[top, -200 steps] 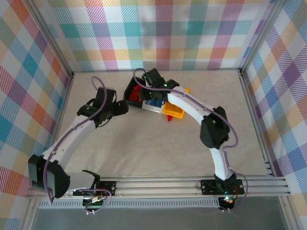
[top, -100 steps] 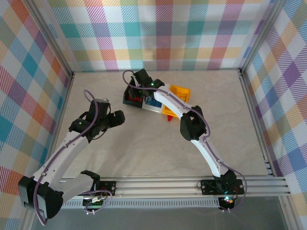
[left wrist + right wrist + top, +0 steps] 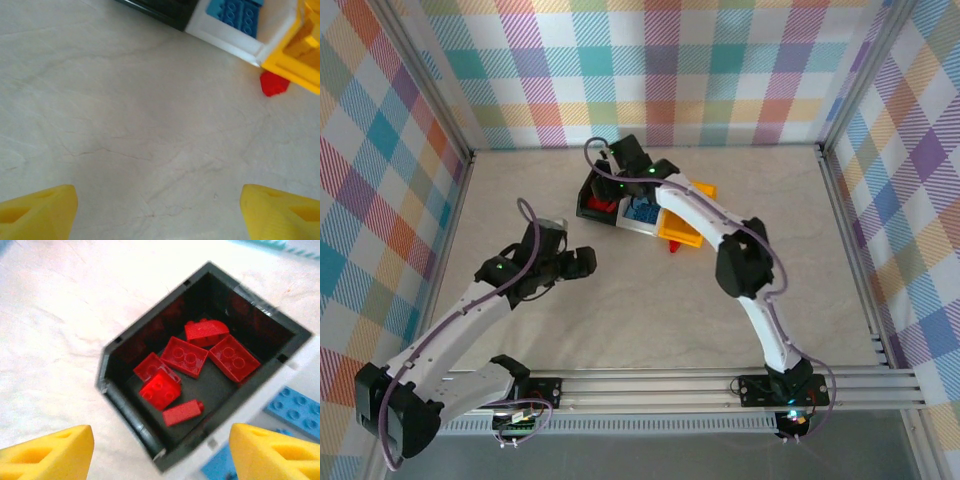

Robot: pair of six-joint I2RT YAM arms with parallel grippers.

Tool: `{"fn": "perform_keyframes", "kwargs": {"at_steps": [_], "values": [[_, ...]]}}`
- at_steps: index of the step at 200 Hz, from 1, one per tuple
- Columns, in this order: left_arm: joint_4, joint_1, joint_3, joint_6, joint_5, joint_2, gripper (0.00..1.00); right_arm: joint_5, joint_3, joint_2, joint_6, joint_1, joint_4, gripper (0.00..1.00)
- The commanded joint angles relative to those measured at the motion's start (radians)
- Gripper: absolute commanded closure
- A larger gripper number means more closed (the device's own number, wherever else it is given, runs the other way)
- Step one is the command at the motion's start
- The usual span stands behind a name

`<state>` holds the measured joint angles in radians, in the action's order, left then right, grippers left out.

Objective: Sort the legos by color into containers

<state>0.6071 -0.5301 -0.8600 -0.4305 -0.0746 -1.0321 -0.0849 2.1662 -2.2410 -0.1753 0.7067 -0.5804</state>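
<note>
Three containers stand in a row: a black bin (image 3: 592, 210), a white bin (image 3: 642, 222) and a yellow-orange bin (image 3: 682, 232). Several red legos (image 3: 190, 356) lie in the black bin (image 3: 125, 407), and blue legos (image 3: 295, 409) lie in the white one. My right gripper (image 3: 160, 455) hovers open above the black bin's near corner, nothing between its yellow fingers (image 3: 47, 452). In the top view the right gripper (image 3: 610, 185) is over that bin. One red lego (image 3: 274, 84) lies on the table by the yellow-orange bin (image 3: 300, 50). My left gripper (image 3: 585, 262) is open over bare table, its fingers (image 3: 37, 210) far apart.
Plaid walls enclose the pale tabletop (image 3: 620, 300), with a metal rail (image 3: 670, 385) along the near edge. The loose red lego (image 3: 673, 247) sits just in front of the bins, right of my left gripper. Blue legos (image 3: 240, 12) show in the white bin (image 3: 225, 37).
The right gripper's jaws have spread apart above the black bin. My left arm has swung nearer and to the right, towards the middle of the table.
</note>
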Motion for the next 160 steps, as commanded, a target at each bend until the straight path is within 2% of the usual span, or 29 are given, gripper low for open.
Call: {"fn": "perform_keyframes", "kwargs": {"at_steps": [1,26,55,80,115,160], "values": [[-0.052,-0.069,0.024,-0.007,-0.036,-0.011,0.15,0.013,-0.145,0.233,-0.035,0.002,0.072,0.28],[-0.12,-0.145,0.045,-0.019,-0.05,-0.044,0.15,-0.002,-0.399,0.437,-0.088,-0.014,0.056,0.27],[-0.191,-0.238,0.04,-0.018,-0.078,-0.144,0.16,0.026,-0.73,0.672,-0.171,-0.076,0.067,0.27],[-0.269,-0.303,0.035,-0.019,-0.086,-0.234,0.16,0.023,-0.951,0.832,-0.199,-0.099,0.056,0.27],[-0.395,-0.354,-0.005,0.004,-0.066,-0.39,0.16,0.024,-1.163,0.972,-0.229,-0.105,0.051,0.26],[-0.528,-0.389,-0.145,0.018,-0.041,-0.671,0.17,0.047,-1.304,1.061,-0.266,-0.147,0.075,0.26]]}}
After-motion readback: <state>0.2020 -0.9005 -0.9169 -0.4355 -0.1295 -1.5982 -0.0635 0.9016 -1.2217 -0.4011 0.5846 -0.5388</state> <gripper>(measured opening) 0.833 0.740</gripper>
